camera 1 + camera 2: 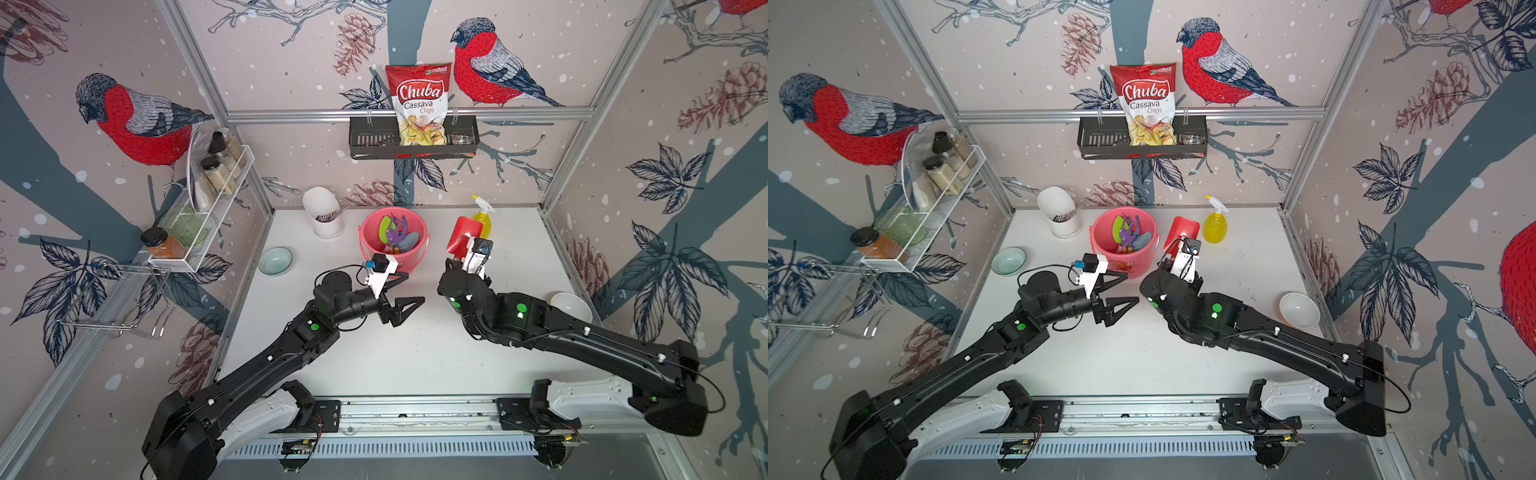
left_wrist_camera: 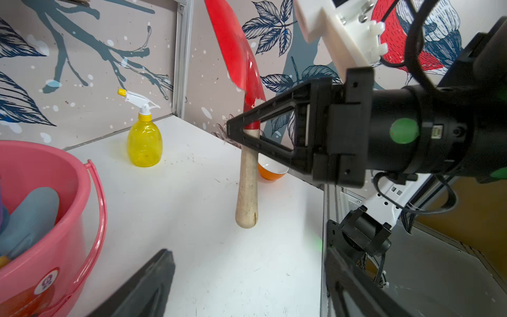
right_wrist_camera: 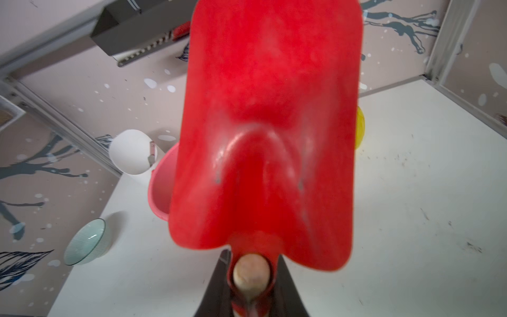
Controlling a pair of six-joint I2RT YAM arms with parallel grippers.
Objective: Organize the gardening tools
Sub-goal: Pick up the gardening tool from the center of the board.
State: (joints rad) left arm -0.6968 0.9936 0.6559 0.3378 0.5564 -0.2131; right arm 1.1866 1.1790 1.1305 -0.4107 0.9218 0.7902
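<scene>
My right gripper [image 2: 248, 131] is shut on the neck of the red square shovel [image 1: 463, 235], just above its wooden handle [image 2: 247, 186]. The shovel hangs upright, blade up, right of the pink bucket [image 1: 411, 262], and its blade fills the right wrist view [image 3: 269, 123]. Inside the bucket stand a green spade [image 1: 383, 227], a purple fork [image 1: 395, 235] and a light-blue trowel [image 1: 411, 241]. My left gripper [image 1: 415, 287] is open and holds nothing, in front of the bucket and pointing toward the right arm.
A yellow spray bottle [image 1: 482, 220] stands behind the shovel. A white cup [image 1: 324, 212] and a glass bowl [image 1: 275, 260] sit left of the bucket. A white and orange bowl [image 1: 571, 307] is by the right wall. A chips bag [image 1: 419, 104] sits on the back shelf.
</scene>
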